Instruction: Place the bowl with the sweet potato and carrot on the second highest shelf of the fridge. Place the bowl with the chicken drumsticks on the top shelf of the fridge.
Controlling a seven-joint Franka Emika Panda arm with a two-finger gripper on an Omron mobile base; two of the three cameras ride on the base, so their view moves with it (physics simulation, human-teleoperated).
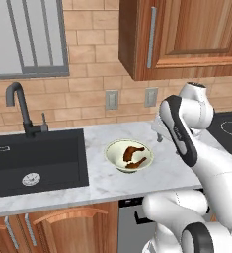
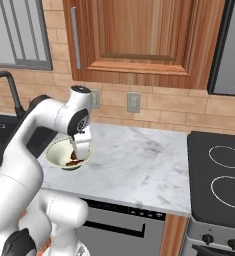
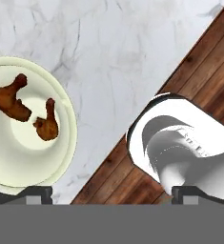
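The bowl (image 1: 129, 156) with two chicken drumsticks (image 1: 135, 156) sits on the marble counter (image 1: 172, 170), right of the sink (image 1: 36, 161). The hand view shows spread, released fingers (image 3: 33, 195) beside the bowl; the right base view shows the stove (image 2: 220, 175).

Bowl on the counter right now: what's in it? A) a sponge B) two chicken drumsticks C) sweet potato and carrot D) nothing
B: the cream bowl on the marble counter, between the sink and the stove, holds two brown drumsticks, plain in the hand view.
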